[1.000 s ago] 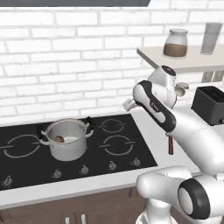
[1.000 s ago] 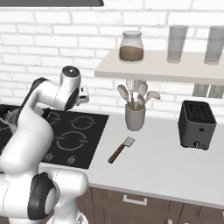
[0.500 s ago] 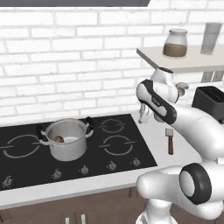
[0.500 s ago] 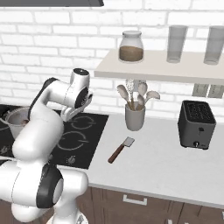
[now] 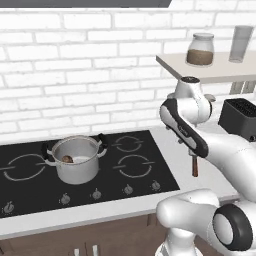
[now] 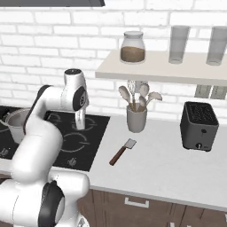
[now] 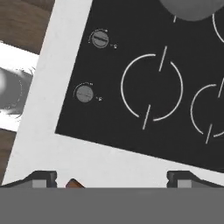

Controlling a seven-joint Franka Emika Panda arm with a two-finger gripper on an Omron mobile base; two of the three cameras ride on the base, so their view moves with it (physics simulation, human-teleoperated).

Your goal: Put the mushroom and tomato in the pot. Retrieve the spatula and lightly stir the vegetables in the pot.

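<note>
The steel pot point(image 5: 76, 161) stands on the middle burner, with the brownish mushroom point(image 5: 66, 159) lying inside it. The tomato is hidden. Right of the stove, on the white counter, lies the spatula point(image 6: 122, 152), grey head toward the wall; the tip of its reddish-brown handle point(image 7: 74, 183) peeks in at the bottom of the hand view. My gripper point(image 6: 80, 126) points down over the stove's right edge, left of the spatula. It is open and holds nothing, its fingertips point(image 7: 43, 177) wide apart. The pot's rim point(image 7: 192, 8) shows at the top of the hand view.
A crock of pale spoons point(image 6: 136, 117) stands behind the spatula, and a black toaster point(image 6: 199, 126) further right. Above them a shelf point(image 6: 155, 71) carries a jar and glasses. Stove knobs point(image 7: 84, 92) line the cooktop's front edge.
My hand has swung right, away from the pot, and turned to point down over the stove's right edge. The jaws have stayed open.
</note>
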